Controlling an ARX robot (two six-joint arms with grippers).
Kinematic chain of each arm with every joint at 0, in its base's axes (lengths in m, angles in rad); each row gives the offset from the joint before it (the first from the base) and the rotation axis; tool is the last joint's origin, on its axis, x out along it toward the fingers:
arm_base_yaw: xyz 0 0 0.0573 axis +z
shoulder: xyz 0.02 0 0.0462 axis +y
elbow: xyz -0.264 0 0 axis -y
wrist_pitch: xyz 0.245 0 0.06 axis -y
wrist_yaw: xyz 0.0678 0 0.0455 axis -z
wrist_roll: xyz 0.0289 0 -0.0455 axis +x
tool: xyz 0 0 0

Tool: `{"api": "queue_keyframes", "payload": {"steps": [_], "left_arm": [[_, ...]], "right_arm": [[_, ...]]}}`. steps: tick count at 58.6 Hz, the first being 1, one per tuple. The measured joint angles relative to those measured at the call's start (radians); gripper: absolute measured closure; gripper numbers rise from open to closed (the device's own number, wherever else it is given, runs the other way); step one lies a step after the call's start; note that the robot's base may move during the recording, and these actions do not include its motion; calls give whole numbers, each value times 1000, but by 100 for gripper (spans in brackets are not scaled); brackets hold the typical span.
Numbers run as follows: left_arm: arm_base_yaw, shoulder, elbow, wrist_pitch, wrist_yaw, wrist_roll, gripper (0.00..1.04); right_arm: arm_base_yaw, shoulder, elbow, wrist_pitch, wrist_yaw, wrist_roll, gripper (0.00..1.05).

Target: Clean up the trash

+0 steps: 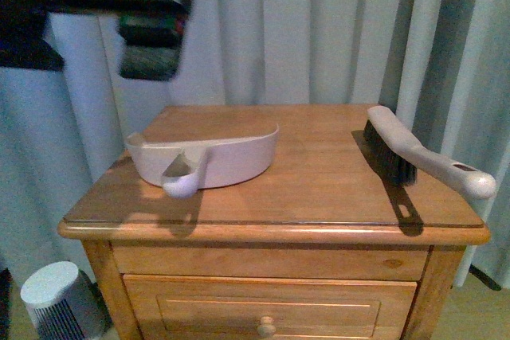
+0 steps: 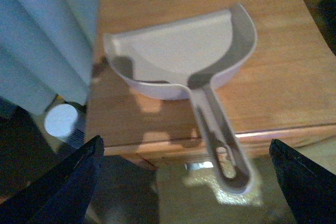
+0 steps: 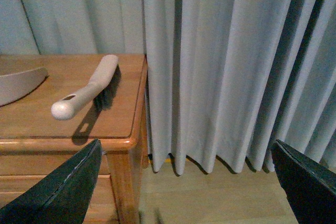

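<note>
Grey curtain point(image 1: 319, 29) hangs behind and to the right of the wooden bench point(image 1: 319, 181). The pinkish dustpan point(image 1: 223, 161) sits on the left half of the bench top, handle toward the front edge. The brush point(image 1: 406, 153) rests bristles down near the right edge, handle toward the front right corner, well apart from the dustpan. A white ribbed canister point(image 1: 52, 296) stands on the floor beside the front left corner. The left gripper point(image 2: 185, 142) hangs above the dustpan handle, fingers wide apart, holding nothing. The right gripper point(image 3: 185, 144) is off the right edge, fingers spread, holding nothing. The trash shows in no view; its place relative to either gripper cannot be told.
</note>
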Motion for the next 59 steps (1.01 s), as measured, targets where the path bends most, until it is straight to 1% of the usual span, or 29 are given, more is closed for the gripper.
{"api": "queue_keyframes", "payload": {"steps": [6,11,18,31,53,54,56,59], "left_arm": [[-45,115,33,-12,-32,-62,8],[-53,186,48,-17,-55,-105,8],[-55,251,68,-18,-60,-143,8],[-60,338,95,18,-64,-170,8],[-60,438,166,45,-93,-150,8],[-60,439,166,45,-93,-147,8],[-60,439,167,44,-94,-146,13],[-60,439,169,43,-94,-142,21]], "right_arm": [[0,0,0,0,0,0,7],[0,0,0,0,0,0,7],[0,0,0,0,0,0,7],[0,0,0,0,0,0,7],[0,0,0,0,0,0,7],[0,0,0,0,0,0,7],[0,0,0,0,0,0,7],[0,0,0,0,0,0,7]]}}
